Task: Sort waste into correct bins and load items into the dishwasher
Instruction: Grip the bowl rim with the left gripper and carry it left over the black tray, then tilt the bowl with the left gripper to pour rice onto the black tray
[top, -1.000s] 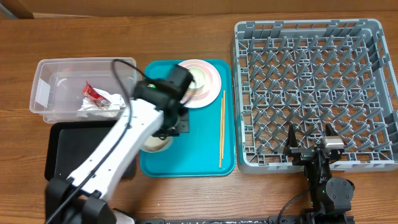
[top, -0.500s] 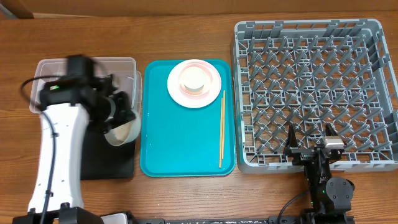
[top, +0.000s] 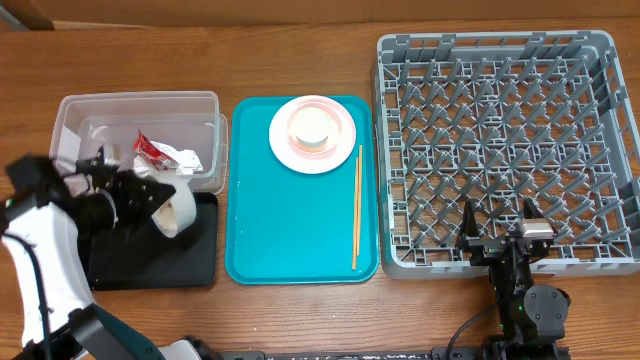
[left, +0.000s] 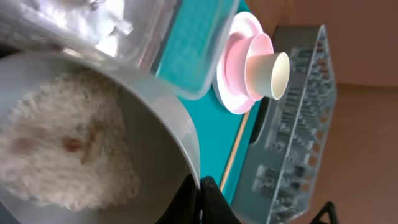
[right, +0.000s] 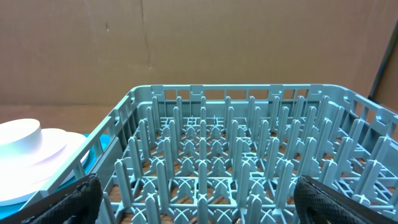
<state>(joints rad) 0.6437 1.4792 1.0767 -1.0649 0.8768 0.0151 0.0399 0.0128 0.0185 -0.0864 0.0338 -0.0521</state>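
My left gripper (top: 158, 203) is shut on the rim of a whitish bowl (top: 181, 208) and holds it tilted above the black tray (top: 160, 258). In the left wrist view my fingers (left: 200, 198) pinch the bowl's rim (left: 168, 118), and white rice (left: 68, 146) lies inside. The clear tub (top: 90, 112) holds a crumpled napkin (top: 185, 159) and a red wrapper (top: 148, 148). A pink plate (top: 338, 150) with a white cup (top: 311, 127) and the chopsticks (top: 357, 205) lie on the teal tray. My right gripper (top: 497, 224) is open at the front edge of the grey dish rack (top: 500, 60).
The teal tray (top: 290, 235) sits between the bins and the rack. The rack's upright pegs (right: 236, 155) fill the right wrist view, with the plate (right: 37, 163) at its left. The brown wooden table (top: 300, 310) shows in front.
My left arm has carried the bowl from the teal tray leftward to above the black tray and swung further left. The bowl is now tilted. The right arm has not moved.
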